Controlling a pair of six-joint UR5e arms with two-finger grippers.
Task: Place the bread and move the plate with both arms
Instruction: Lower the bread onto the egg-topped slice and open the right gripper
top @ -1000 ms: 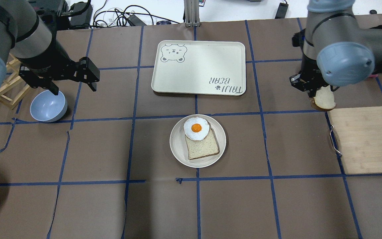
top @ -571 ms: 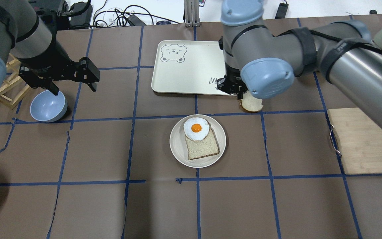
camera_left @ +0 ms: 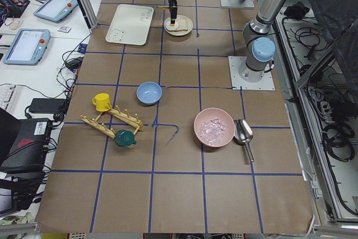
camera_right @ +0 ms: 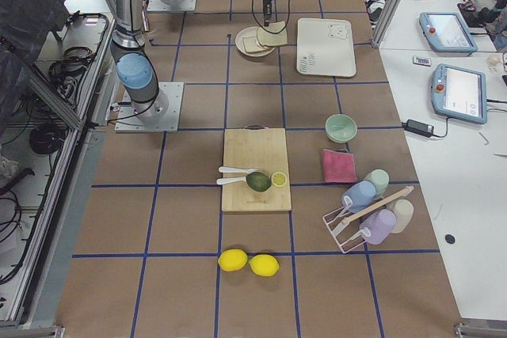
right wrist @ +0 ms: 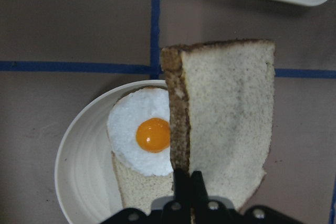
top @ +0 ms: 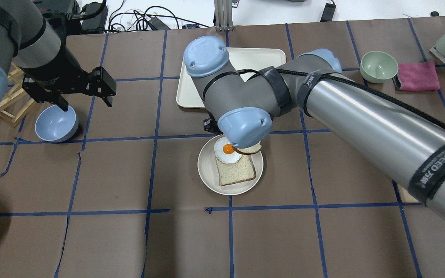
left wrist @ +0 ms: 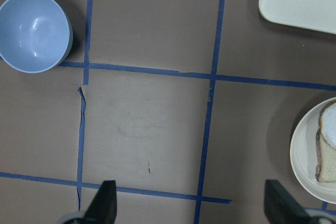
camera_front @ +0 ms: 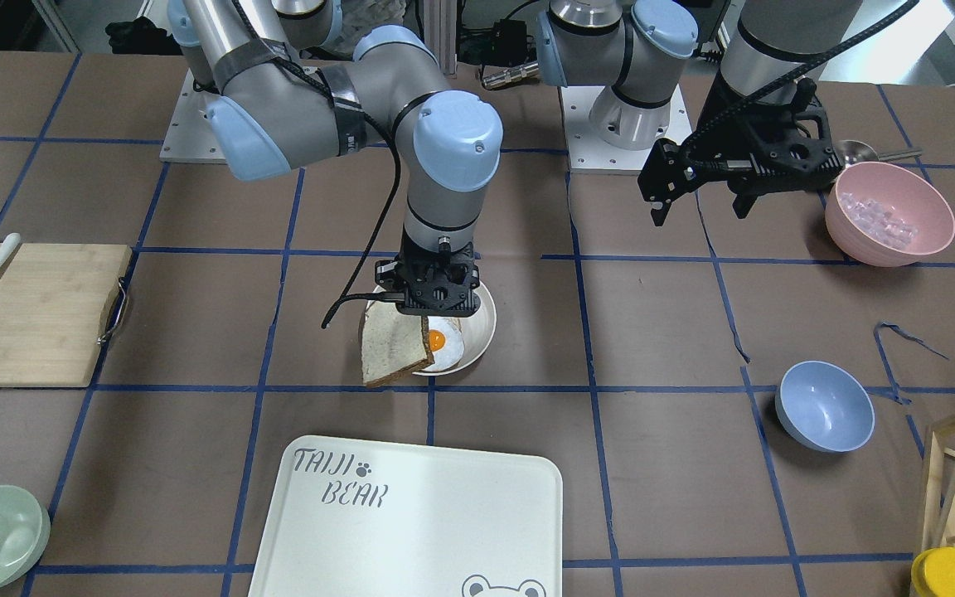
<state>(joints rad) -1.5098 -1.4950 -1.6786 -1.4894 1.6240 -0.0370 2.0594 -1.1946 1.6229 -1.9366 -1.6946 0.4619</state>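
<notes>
Arms [top: 361, 116]: silver-grey tubes.
Joint caps [top: 244, 124]: light blue, round.
Cable [top: 365, 94]: black, braided.
Strap [top: 435, 170]: black, white lettering.
Left pincer [camera_front: 699, 214], right pincer [camera_front: 428, 303]: black, two-fingered.

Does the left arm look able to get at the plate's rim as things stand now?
Probably yes. The left fingers hang open, with only bare table between them and the plate's rim on that side. The right fingers, holding the bread, are over its far side only.

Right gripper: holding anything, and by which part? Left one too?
Right gripper pinches the bread by one edge, the slice hanging over the plate's rim. Left gripper is open, holding nothing.
</notes>
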